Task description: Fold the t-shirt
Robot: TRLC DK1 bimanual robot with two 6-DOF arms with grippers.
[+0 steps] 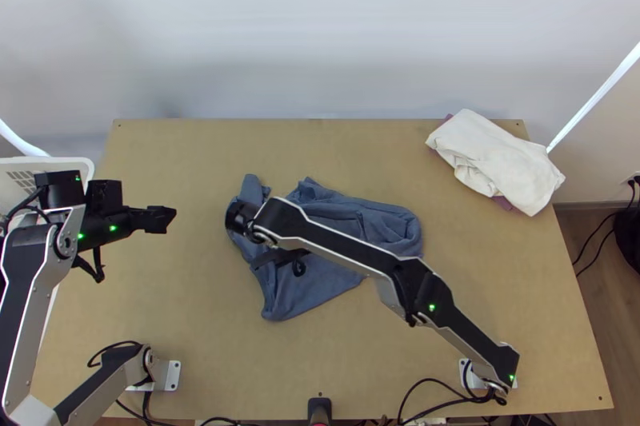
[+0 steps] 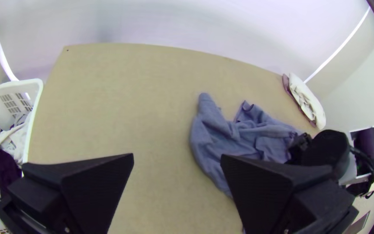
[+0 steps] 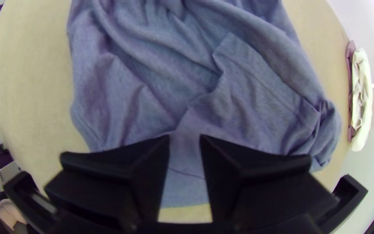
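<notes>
Table (image 1: 216,154) surface opens on every side of a blue t-shirt (image 1: 304,290) lying mid-table; white cloth (image 1: 496,154) overlaps the table's right edge; the t-shirt is bunched, creased; left gripper (image 1: 162,219), fingers spread, hovers over the table's left side; right gripper (image 1: 280,258), fingers parted, above mid-table.

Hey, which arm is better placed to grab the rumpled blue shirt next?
Right, I'd say: the right gripper, fingers apart, is over the rumpled blue t-shirt, while the left gripper, also open, is off to the shirt's left over the table.
</notes>
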